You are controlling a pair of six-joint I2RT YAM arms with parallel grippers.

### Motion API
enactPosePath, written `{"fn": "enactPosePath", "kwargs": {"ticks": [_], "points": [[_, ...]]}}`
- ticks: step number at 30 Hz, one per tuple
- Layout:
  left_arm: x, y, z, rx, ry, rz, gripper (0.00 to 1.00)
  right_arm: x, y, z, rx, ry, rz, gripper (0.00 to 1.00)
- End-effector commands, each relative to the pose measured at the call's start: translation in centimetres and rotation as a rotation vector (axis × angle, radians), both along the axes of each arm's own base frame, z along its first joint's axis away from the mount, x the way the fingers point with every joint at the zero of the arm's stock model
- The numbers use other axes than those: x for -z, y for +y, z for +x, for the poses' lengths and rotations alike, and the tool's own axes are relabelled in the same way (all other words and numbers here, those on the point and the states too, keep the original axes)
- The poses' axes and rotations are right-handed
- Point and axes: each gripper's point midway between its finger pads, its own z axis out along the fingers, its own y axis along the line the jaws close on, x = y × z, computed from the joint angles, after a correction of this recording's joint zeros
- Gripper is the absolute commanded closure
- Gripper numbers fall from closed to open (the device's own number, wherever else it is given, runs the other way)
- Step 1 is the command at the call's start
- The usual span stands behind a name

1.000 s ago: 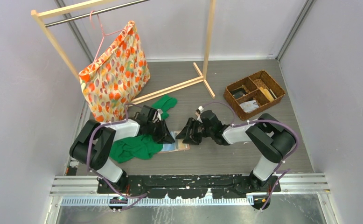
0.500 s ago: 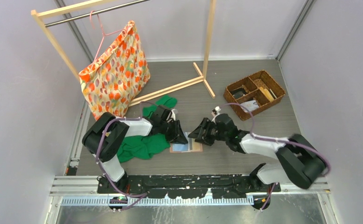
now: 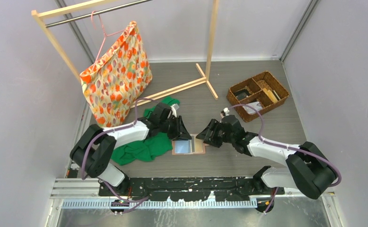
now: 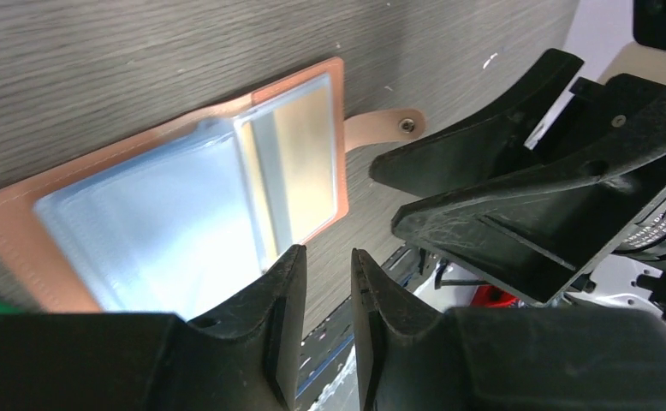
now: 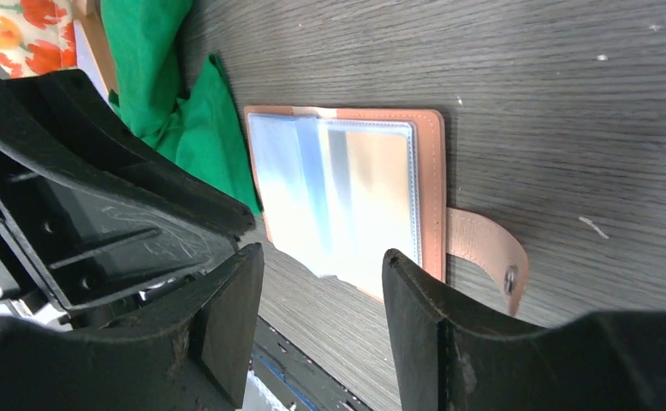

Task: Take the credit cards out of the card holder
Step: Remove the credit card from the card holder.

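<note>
The card holder (image 3: 188,145) lies open and flat on the table, salmon-pink outside with pale blue-grey clear sleeves inside. In the left wrist view, something pale gold shows through the right-hand sleeve of the card holder (image 4: 184,205), and its snap tab (image 4: 381,128) sticks out sideways. My left gripper (image 3: 184,134) hangs just beyond the holder's far left edge. The jaws of the left gripper (image 4: 328,253) stand a narrow gap apart with nothing between them. My right gripper (image 3: 204,137) hovers at the holder's far right corner. It is about half open and empty (image 5: 323,257), above the holder (image 5: 347,188) and near the tab (image 5: 488,253).
A green cloth (image 3: 142,146) lies bunched directly left of the holder, under the left arm. A brown wicker basket (image 3: 258,94) with small items stands at the back right. A wooden rack (image 3: 177,87) carries a patterned orange bag (image 3: 116,71) at the back left.
Both grippers have moved to the right, and the holder has slid right with them. The grippers now stand farther apart, so the open holder lies uncovered between them.
</note>
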Motion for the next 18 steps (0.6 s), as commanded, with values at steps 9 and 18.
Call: {"fn": "enactPosePath", "kwargs": {"ticks": [9, 18], "points": [[3.7, -1.7, 0.2, 0.011, 0.048, 0.028, 0.74, 1.4, 0.6, 0.6, 0.033, 0.04, 0.063, 0.42], [6.5, -0.6, -0.6, 0.007, 0.098, 0.101, 0.75, 2.1, 0.7, 0.9, 0.03, 0.052, 0.048, 0.42]]}}
